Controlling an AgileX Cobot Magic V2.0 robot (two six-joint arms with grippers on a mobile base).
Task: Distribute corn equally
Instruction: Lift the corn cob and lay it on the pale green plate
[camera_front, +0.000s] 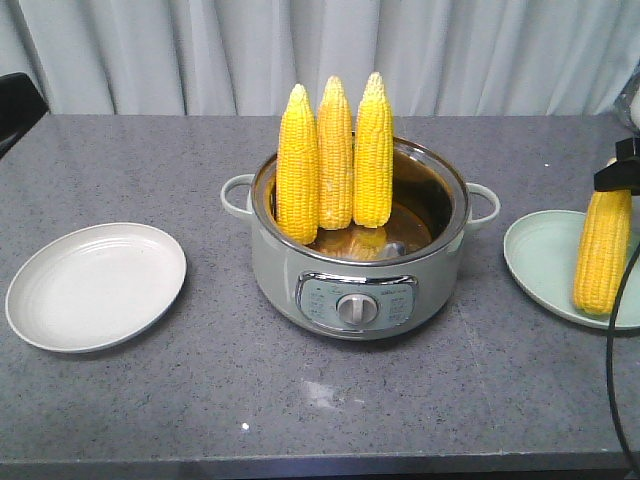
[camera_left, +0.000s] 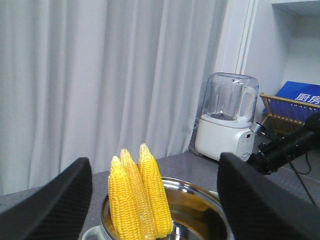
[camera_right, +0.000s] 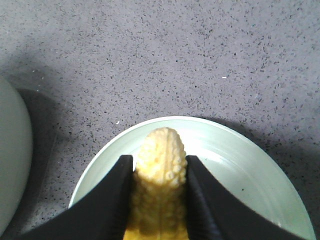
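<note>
Three yellow corn cobs (camera_front: 335, 160) stand upright, tips up, against the left inner wall of a pale green electric pot (camera_front: 360, 270); the left wrist view shows the same cobs (camera_left: 137, 200) from the front. Another corn cob (camera_front: 602, 250) hangs nearly upright over a light green plate (camera_front: 540, 262) at the right, its lower end on or just above the plate. My right gripper (camera_right: 159, 165) is shut on this cob (camera_right: 161, 170) near its paler tip. My left gripper (camera_left: 155, 200) is open and empty, held up in front and to the left of the pot, and shows only in part at the upper left edge of the front view.
An empty white plate (camera_front: 95, 285) lies left of the pot on the grey speckled counter. A white blender (camera_left: 227, 117) and a wooden rack (camera_left: 287, 112) stand behind. A black cable (camera_front: 612, 370) hangs at the right edge. White curtains back the counter.
</note>
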